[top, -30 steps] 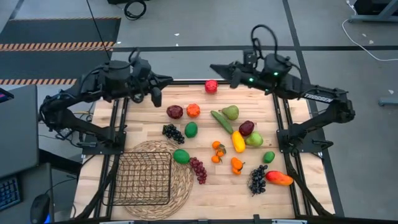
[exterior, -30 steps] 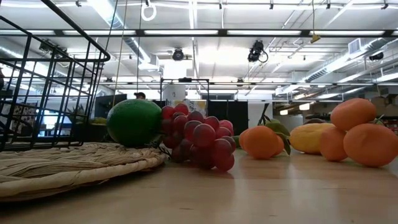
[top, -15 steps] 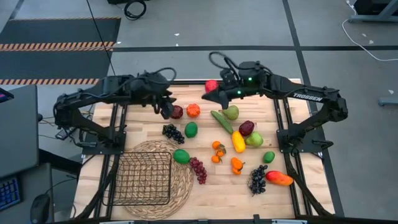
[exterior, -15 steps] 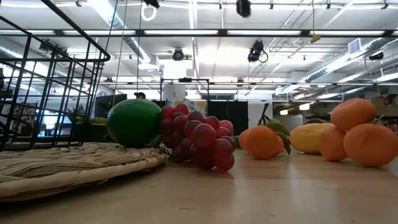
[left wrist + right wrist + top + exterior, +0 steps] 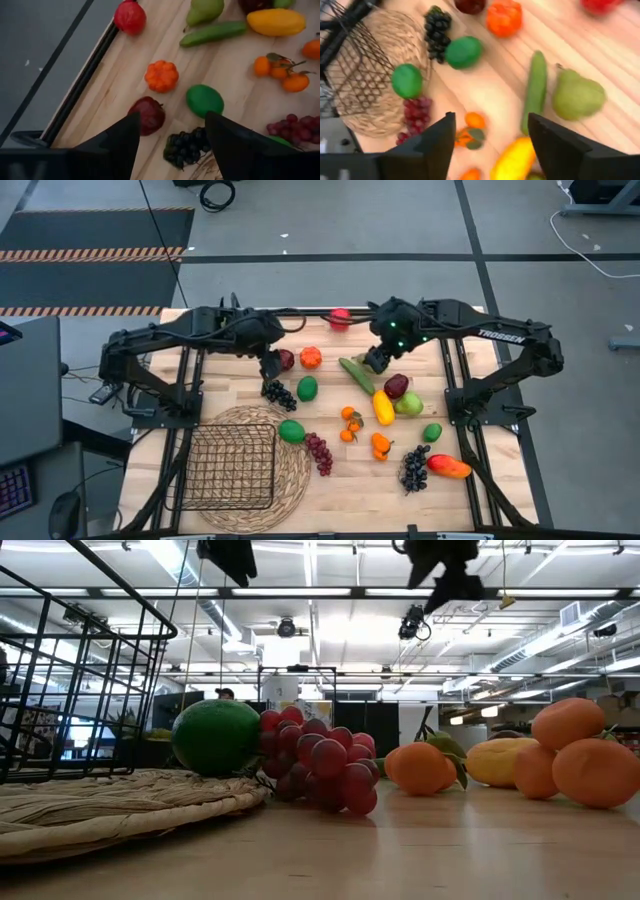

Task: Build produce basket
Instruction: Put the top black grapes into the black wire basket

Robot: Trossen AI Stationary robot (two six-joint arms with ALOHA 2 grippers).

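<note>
Hovering with fingers spread and empty, the left gripper [image 5: 270, 367] hangs above the dark grapes [image 5: 279, 393], likely choosing a first pick. The right gripper [image 5: 377, 360] gapes over the cucumber [image 5: 356, 375]; the basket [image 5: 230, 467] waits empty on its straw mat [image 5: 298, 470]

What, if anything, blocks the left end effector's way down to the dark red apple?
Nothing visible. The left end effector hangs open above the dark red apple, with only bare table between; the black grapes lie beside it, apart.
</note>
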